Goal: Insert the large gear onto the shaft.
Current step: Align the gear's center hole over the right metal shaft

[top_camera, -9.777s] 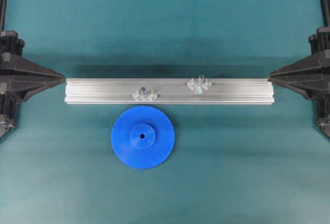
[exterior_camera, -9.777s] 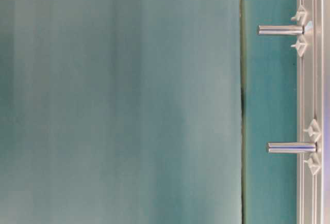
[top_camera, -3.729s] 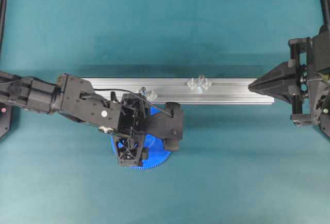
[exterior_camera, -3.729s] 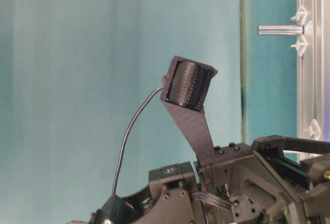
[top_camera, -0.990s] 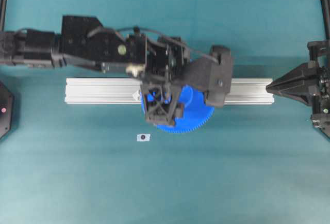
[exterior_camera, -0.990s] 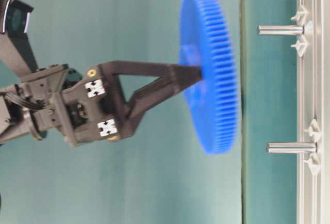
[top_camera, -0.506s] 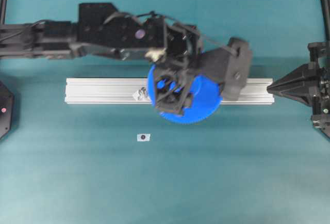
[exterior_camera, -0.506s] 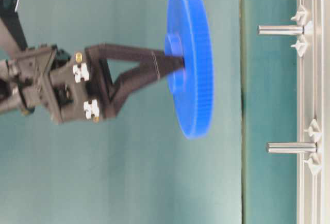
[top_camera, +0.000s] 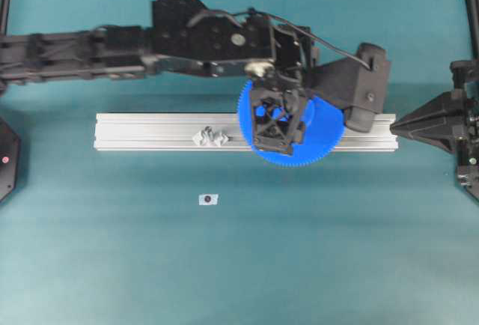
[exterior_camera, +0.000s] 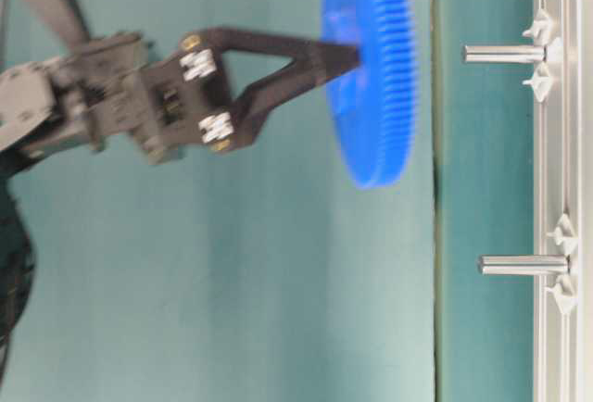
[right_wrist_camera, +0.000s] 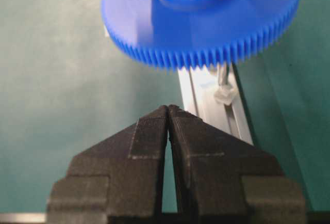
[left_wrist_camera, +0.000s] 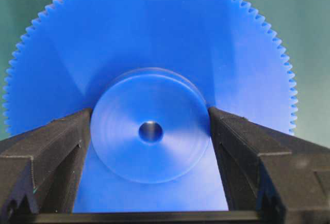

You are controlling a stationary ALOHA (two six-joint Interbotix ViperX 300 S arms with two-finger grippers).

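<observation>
Large gear (top_camera: 318,141) now rightward (left gripper (left_wrist_camera: 149,131) clamped).

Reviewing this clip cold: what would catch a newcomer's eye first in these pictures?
The large gear, bright blue against the teal table, held in the air above the right part of the aluminium rail. The left gripper clamps its raised hub from both sides, the centre hole showing between the fingers. In the table-level view one shaft stands just beyond the gear's face, not yet entered, while the right gripper waits shut at the rail's end.
</observation>
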